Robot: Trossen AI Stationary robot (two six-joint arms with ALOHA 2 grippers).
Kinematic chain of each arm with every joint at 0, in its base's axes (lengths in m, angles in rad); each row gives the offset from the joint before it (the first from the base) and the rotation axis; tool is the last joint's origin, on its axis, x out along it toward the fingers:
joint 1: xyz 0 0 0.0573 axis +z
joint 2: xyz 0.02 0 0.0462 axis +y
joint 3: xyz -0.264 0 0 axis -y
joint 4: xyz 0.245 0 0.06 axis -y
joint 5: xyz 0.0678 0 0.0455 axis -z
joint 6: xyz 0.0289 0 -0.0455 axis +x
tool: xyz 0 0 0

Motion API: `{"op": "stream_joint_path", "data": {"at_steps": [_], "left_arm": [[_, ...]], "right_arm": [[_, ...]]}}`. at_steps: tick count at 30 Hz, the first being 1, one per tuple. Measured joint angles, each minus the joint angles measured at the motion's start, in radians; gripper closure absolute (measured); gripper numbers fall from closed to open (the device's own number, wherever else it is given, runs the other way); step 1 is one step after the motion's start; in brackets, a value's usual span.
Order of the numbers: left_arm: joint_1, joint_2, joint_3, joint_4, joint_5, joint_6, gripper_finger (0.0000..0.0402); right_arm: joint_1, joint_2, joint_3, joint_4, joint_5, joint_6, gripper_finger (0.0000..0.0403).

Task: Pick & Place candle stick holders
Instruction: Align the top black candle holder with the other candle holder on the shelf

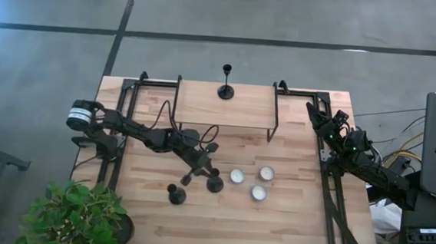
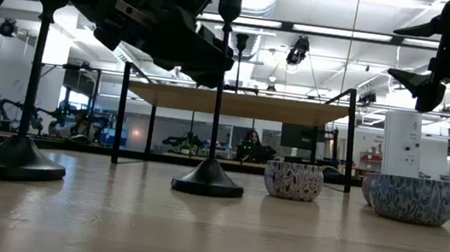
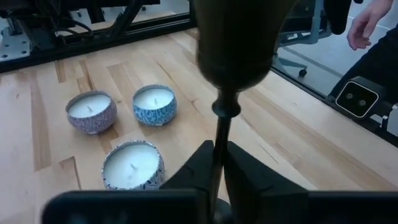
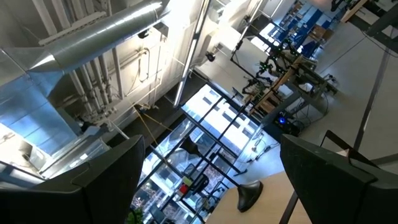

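Three black candle stick holders show. One stands on the wooden shelf (image 1: 225, 90) at the far side. One stands free on its round base near the table's front (image 1: 176, 194), also in the low view (image 2: 10, 160). The third (image 1: 214, 185) stands beside it with my left gripper (image 1: 208, 172) shut on its stem; its cup (image 3: 239, 37) fills the top of the left wrist view. My right gripper (image 1: 315, 113) is open and empty, raised at the table's far right; its fingers (image 4: 112, 180) stand wide apart in the right wrist view. My left gripper pinches the third holder's thin stem (image 3: 219, 155) between its two fingers, in the upper part below the cup. The fingers come from the table's left, slanting down, and lie across the stem. The holder stands upright with its round base (image 2: 208, 180) on the table.
Three small candle tins (image 1: 236, 176) (image 1: 266, 173) (image 1: 258, 192) stand close to the right of the held holder. A wooden shelf on black legs (image 1: 204, 106) spans the far middle. A potted plant (image 1: 73, 212) overhangs the near left corner. A person's hand (image 3: 364, 25) shows beyond the table.
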Motion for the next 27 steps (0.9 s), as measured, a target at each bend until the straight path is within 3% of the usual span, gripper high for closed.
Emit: {"op": "stream_joint_path", "data": {"at_steps": [27], "left_arm": [[0.0,0.0,0.012,0.012,-0.033,-0.027,0.0383]], "right_arm": [[0.0,0.0,0.0,0.0,0.0,0.0,0.0037]]}}
